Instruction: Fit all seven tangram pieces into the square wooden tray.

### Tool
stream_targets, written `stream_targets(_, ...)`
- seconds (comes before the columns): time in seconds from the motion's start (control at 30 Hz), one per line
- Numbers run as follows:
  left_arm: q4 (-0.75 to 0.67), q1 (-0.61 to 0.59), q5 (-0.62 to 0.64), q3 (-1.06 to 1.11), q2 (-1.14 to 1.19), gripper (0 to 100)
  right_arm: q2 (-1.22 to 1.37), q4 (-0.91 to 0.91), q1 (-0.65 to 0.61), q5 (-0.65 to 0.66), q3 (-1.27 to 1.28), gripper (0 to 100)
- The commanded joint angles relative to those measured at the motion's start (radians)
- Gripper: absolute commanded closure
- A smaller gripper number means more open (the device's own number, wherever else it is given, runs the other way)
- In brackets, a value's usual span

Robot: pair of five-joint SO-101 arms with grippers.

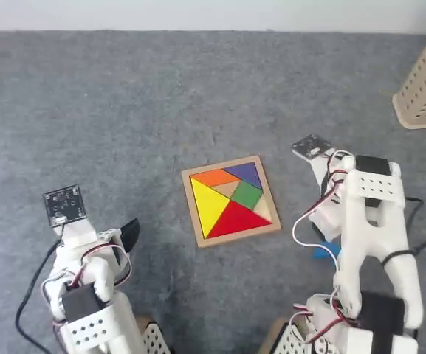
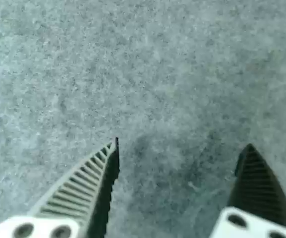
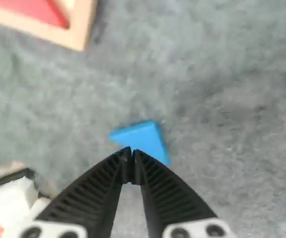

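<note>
Fetching step: blue triangle loose on the mat toward the table's near edge, outside the tray. My right pincer pressed together, empty, above it. Next: spread, pinch. My left pincer spread.

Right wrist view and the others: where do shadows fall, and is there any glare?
Right wrist view: a soft shadow on the mat beside the tray corner. Left wrist view: a dim patch under the open left tool. High view: even light, no glare.
</note>
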Motion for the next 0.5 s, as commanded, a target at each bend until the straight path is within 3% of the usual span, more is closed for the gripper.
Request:
stream_targets(0.0,-0.002,0.002,-0.002,-0.013,-0.012,65,-0.028,0.051,-0.065,0.226,-0.003,90.8)
stream_targets(0.2,-0.002,0.002,-0.002,-0.013,-0.012,65,-0.031,0.001,-0.085,0.743,0.106,83.1)
stream_targets(0.37,-0.002,0.002,-0.002,-0.013,-0.012,65,-0.033,-0.251,-0.041,0.810,0.273,80.6)
stream_targets(0.47,-0.002,0.002,-0.002,-0.013,-0.012,65,-0.031,-0.286,-0.019,0.827,0.298,79.7)
